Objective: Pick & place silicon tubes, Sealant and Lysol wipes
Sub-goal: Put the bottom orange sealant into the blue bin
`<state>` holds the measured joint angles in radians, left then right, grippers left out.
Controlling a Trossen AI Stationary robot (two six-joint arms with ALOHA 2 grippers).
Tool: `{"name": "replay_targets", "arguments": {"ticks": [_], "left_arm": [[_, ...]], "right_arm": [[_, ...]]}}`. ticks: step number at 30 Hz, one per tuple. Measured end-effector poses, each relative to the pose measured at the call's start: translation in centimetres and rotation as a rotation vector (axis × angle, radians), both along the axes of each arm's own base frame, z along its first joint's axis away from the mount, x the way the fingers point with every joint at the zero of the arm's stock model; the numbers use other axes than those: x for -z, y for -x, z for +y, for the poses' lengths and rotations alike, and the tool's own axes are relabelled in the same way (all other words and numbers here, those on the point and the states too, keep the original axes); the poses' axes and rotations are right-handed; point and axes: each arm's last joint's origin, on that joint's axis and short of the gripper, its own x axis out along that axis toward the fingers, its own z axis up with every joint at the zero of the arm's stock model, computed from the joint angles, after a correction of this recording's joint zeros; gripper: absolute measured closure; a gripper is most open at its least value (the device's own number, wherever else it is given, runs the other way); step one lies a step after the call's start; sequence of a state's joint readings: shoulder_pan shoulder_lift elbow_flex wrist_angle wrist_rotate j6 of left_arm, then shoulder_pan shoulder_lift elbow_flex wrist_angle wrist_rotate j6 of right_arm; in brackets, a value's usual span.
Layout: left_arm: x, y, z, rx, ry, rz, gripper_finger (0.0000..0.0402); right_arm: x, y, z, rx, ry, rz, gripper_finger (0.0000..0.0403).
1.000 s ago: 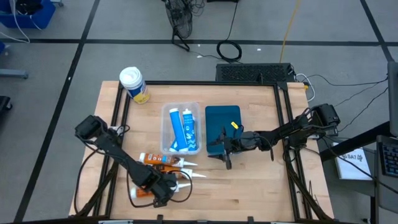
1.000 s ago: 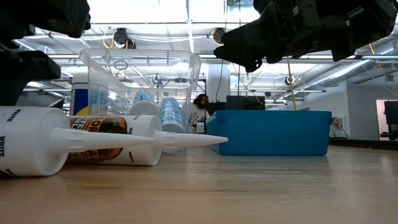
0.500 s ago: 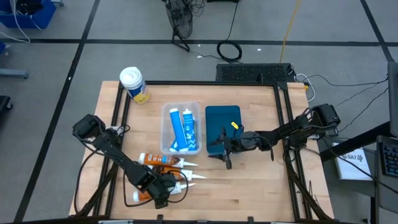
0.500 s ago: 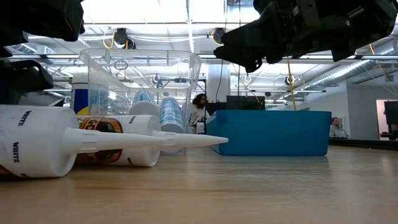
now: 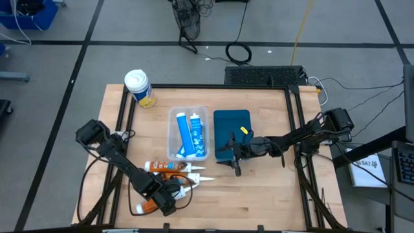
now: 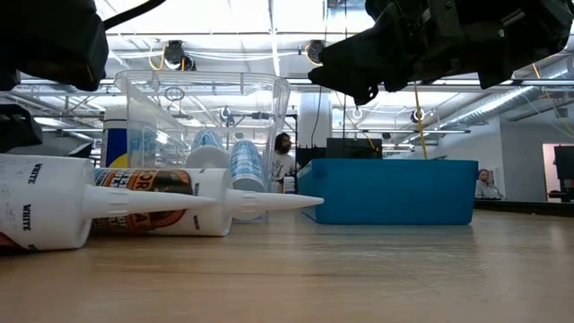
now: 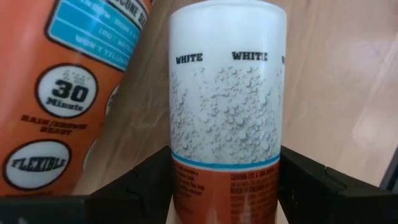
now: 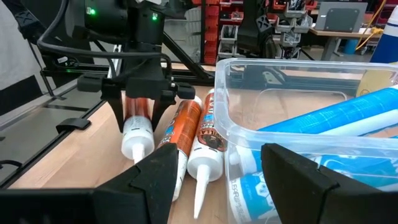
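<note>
My left gripper (image 5: 165,197) is at the table's near left, shut on a white-and-orange sealant cartridge (image 7: 227,106). Two more orange cartridges (image 5: 171,168) lie on their sides beside it, nozzles toward the right. Slim blue tubes (image 5: 189,134) lie in a clear bin (image 5: 173,123). The Lysol wipes canister (image 5: 139,87), with its white lid and yellow label, stands upright at the far left corner. My right gripper (image 5: 231,162) is open and empty at the near left corner of a blue bin (image 5: 231,126). My left gripper pinches the cartridge's round body (image 7: 227,177) between its two fingers, about where the label turns from white to orange. The fingers (image 8: 119,106) come from above and lie across the cartridge. The cartridge lies about level, low at the tabletop (image 6: 45,211), nozzle toward the right.
Bare wood lies in front of the bins and across the table's near right. A dark frame rail (image 5: 123,116) runs along the table's left side. A black mat (image 5: 265,76) sits past the far edge.
My left gripper has moved a little toward the table's left edge, and the held cartridge has gone with it. In the low view the cartridge has stayed about level. My right arm has kept still.
</note>
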<state>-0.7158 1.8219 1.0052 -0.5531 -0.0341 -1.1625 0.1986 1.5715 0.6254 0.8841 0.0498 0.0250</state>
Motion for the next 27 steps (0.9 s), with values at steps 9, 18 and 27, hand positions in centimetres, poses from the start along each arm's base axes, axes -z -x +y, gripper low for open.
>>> {"name": "replay_targets", "arguments": {"ticks": [9, 18, 27], "left_arm": [[0.1, -0.7, -0.5, 0.058, 0.055, -0.080, 0.0189], [-0.7, -2.5, -2.3, 0.235, 0.254, -0.293, 0.0192], [-6.1, -5.0, -3.1, 0.482, 0.183, -0.617, 0.0193]], "right_arm": [[0.0, 0.0, 0.0, 0.000, -0.001, 0.000, 0.0190], [0.0, 0.0, 0.0, 0.000, -0.001, -0.001, 0.0190], [0.0, 0.0, 0.0, 0.000, -0.001, -0.001, 0.0190]]}}
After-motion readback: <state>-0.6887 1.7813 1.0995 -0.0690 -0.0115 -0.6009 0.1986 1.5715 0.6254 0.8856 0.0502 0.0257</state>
